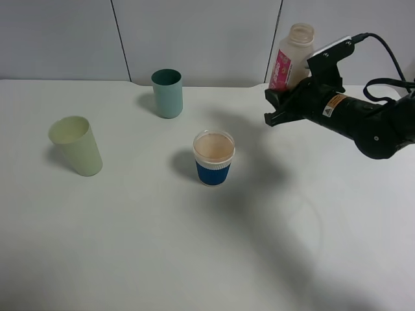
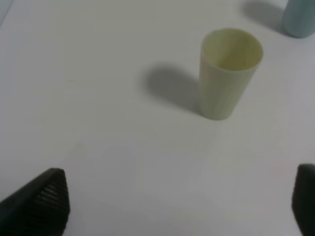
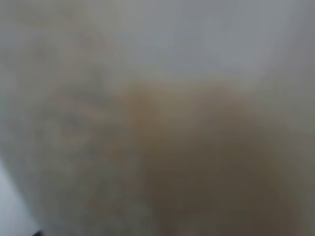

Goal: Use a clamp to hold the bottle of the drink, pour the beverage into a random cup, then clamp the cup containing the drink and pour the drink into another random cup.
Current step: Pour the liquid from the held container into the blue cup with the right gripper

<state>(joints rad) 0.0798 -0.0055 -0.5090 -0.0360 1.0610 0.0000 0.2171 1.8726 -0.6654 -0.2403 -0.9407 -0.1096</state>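
Observation:
My right gripper (image 1: 280,107), the clamp, is shut on the lower part of the bottle (image 1: 293,57) and holds it nearly upright above the table at the back right. The bottle's neck is open and its red-pink label faces left. The right wrist view gives only a pale beige blur very close to the lens. The short blue-banded cup (image 1: 213,172) stands mid-table with the beige-pink beverage (image 1: 213,147) near its rim. The teal tumbler (image 1: 167,92) stands at the back, left of centre. My left gripper (image 2: 172,209) is open and holds nothing; its arm is outside the exterior view.
A pale green tumbler (image 1: 76,146) stands at the left, also in the left wrist view (image 2: 229,73), ahead of the open fingers. The teal tumbler's base (image 2: 299,17) shows beyond it. The white table (image 1: 130,246) ends at a grey back wall.

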